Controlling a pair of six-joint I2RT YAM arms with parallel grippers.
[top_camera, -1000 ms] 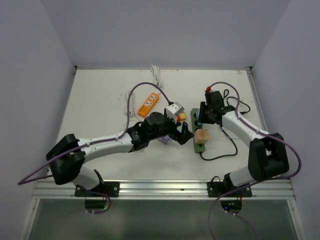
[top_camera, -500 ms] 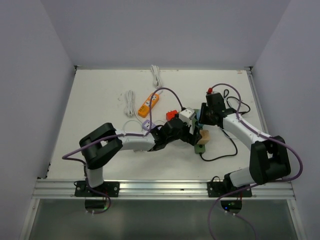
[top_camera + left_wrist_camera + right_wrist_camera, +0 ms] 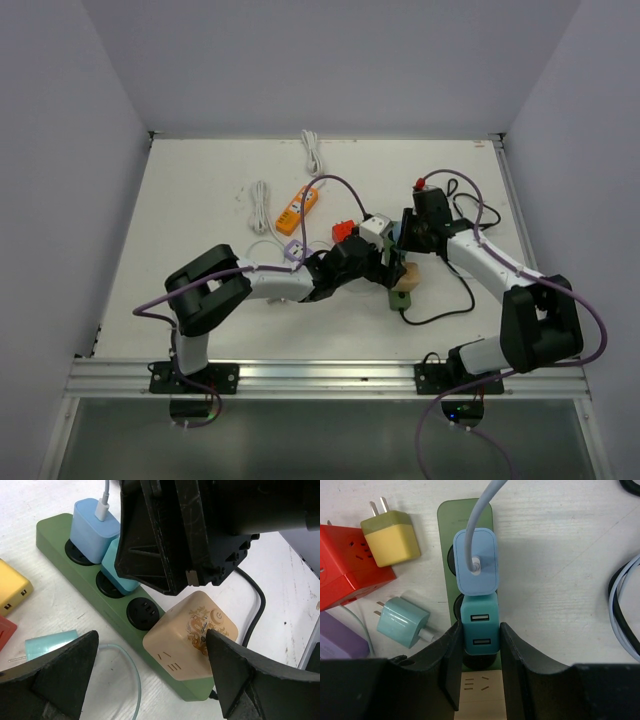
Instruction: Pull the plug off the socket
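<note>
Surface: white tabletop in a grey-walled booth, arm bases on the rail at the near edge.
Near end of strip: beige cube adapter with gold pattern, plugged into the last socket of the green power strip.
Left gripper: wide open, nothing held. Its fingers sit either side of the beige cube, no contact that I can see.
Change: a second ago this arm was off to the left. It has swung in over the strip and the jaws are just starting to narrow. I read that as setting up a brace or a grab. Nothing is pulled yet.
Mid strip: teal two-port USB charger plug, seated, one empty socket between it and the cube.
Right gripper: clamped on the teal plug, same as a second ago.
Far end: light-blue charger with cable, seated.
Hidden: the right wrist body mostly blocks the teal plug from my left wrist view. Prongs are unseen, so I can't tell if it has lifted, or which plug is the target.
</note>
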